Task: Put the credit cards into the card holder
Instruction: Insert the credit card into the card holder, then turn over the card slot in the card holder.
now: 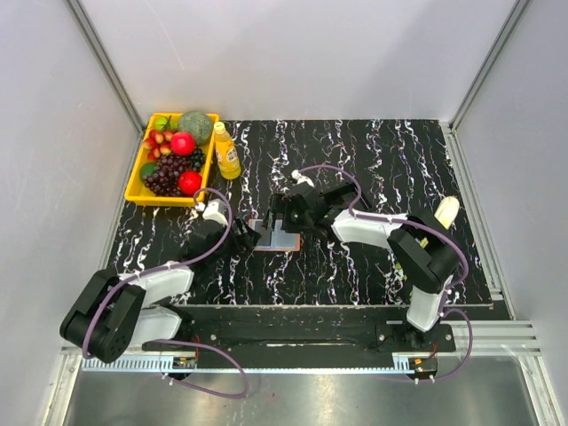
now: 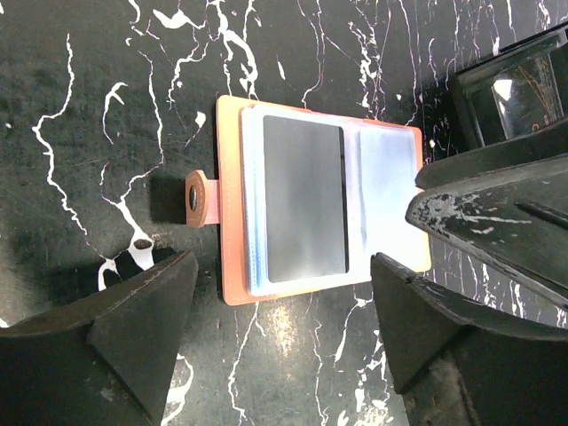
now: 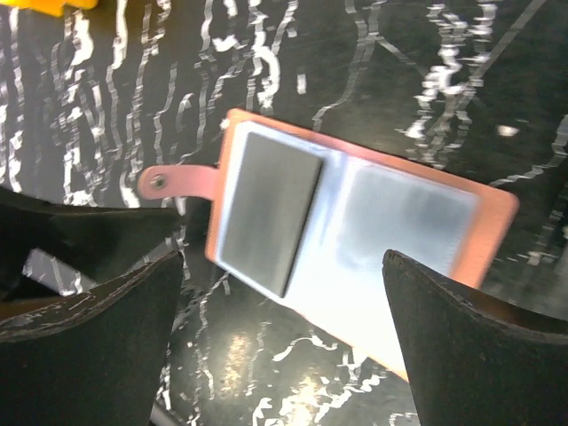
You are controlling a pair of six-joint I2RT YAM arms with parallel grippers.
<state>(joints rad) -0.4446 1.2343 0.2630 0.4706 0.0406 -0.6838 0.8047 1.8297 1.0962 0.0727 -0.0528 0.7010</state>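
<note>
Reaching in from their bases at the near edge, both arms end over the same patch of the black marbled table (image 1: 382, 266). The left gripper (image 2: 284, 266) hangs with its jaws wide apart and nothing between them. The right gripper (image 3: 282, 259) is likewise fully spread and empty.

Just beyond the left fingers lies the card holder (image 2: 229, 191), opened flat, with its snap tab (image 2: 197, 201) sticking out from one short edge. A dark credit card (image 2: 303, 200) lies on the page next to the tab. Whether it is tucked into the clear sleeve or only resting on top I cannot tell. The other page shows pale bluish, with no card I can be sure of.

Seen from the left wrist, the card's long axis runs straight away from that gripper, so its short width spans the gap between the fingers. The right gripper overhangs the page away from the tab. I judge the left arm better lined up to seat the dark card.

Farther back, side by side, stand a yellow tray (image 1: 133, 188) of fruit and a small bottle (image 1: 226, 153).
</note>
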